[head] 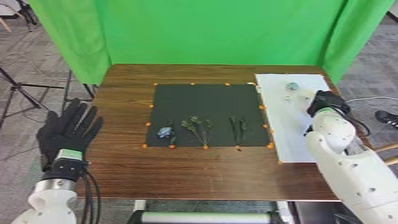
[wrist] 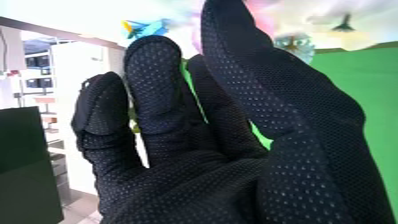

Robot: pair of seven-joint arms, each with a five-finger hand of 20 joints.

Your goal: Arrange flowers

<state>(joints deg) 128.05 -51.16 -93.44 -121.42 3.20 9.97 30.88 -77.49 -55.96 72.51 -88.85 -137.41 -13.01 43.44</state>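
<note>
The left arm (head: 48, 204) ends in an open left hand (head: 66, 134), fingers straight and spread. The right arm (head: 354, 172) extends farther forward, its right hand (head: 326, 102) open, fingers relaxed.

White arms (head: 341, 163) with dark screw dots, black cables, textured black gloves (wrist: 306, 120).

Room to pass over far half of black mat (head: 204, 100); blue flower (head: 165, 132), leafy sprigs (head: 202, 134), thin stems (head: 242, 129) obstruct near half.

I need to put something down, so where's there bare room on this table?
Free: the black mat beyond the blue flower and green sprigs; the wood between mat and near edge. Crowded: the white sheet's far end, around the right hand.
</note>
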